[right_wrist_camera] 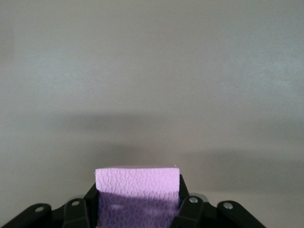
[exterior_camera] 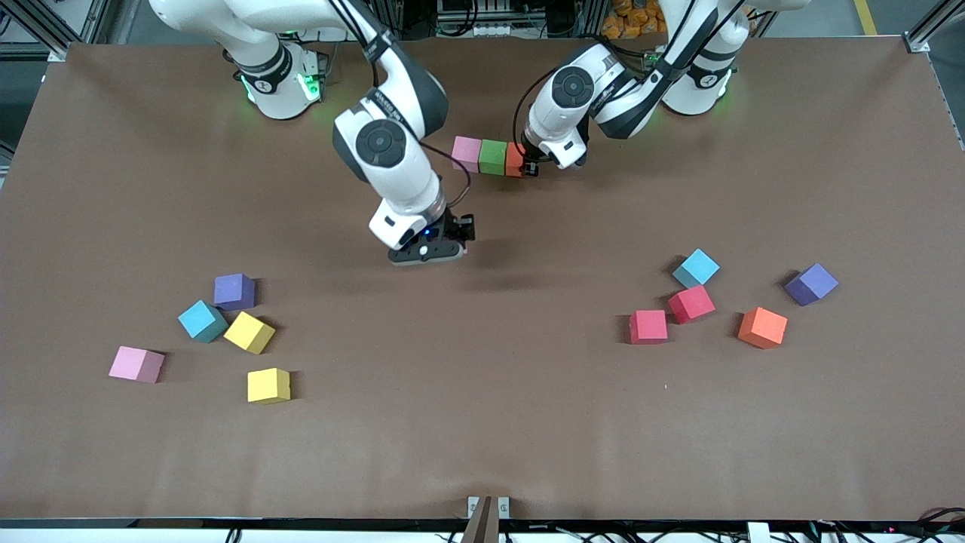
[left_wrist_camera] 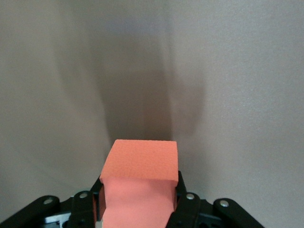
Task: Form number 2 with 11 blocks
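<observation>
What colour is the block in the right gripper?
Light purple. The block sits clamped in the right gripper; it shows best in the right wrist view.

The left pincer [left_wrist_camera: 138, 199] was clamped on an orange block [left_wrist_camera: 140, 183], 1 black finger [left_wrist_camera: 182, 192] pressed to each side, with the bare brown worktop [left_wrist_camera: 247, 85] and a soft shadow beneath.

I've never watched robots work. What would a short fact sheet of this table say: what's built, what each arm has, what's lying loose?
Row built: pink block, green block, orange block, side by side
Left end effector: shut on orange block at the row's end
Right end effector: shut on a lilac block, over bare table
Loose toward right arm's end: five blocks
Loose toward left arm's end: five blocks
</observation>
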You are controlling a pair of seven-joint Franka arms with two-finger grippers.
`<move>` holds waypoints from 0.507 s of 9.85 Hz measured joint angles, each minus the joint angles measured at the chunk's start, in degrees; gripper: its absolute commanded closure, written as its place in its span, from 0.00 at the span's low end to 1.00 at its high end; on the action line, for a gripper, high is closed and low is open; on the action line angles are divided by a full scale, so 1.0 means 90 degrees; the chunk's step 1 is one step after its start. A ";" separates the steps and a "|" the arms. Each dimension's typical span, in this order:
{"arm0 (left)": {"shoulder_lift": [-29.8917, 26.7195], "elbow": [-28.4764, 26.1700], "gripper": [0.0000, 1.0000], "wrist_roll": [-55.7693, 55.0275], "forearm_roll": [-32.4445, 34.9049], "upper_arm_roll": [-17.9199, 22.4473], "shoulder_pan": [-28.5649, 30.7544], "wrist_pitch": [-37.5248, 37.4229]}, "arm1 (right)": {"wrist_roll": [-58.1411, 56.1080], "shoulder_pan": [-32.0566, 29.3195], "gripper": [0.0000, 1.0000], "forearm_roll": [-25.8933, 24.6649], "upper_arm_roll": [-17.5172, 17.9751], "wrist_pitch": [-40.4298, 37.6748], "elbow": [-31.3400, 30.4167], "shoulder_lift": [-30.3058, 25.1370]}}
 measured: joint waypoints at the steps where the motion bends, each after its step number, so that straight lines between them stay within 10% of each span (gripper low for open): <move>1: 0.0023 0.0002 1.00 0.0000 0.0000 -0.0001 -0.0002 0.0005 | 0.0143 0.0081 0.94 0.0000 -0.0001 0.0000 -0.0042 -0.0082; 3: 0.0068 0.0003 1.00 0.0000 0.0000 -0.0001 -0.0008 0.0008 | 0.0340 0.0208 0.94 0.0000 -0.0001 0.0001 -0.0126 -0.0209; 5: 0.0095 0.0005 0.69 0.0000 0.0000 -0.0002 -0.0018 0.0012 | 0.0533 0.0334 0.94 0.0000 -0.0001 0.0003 -0.0208 -0.0293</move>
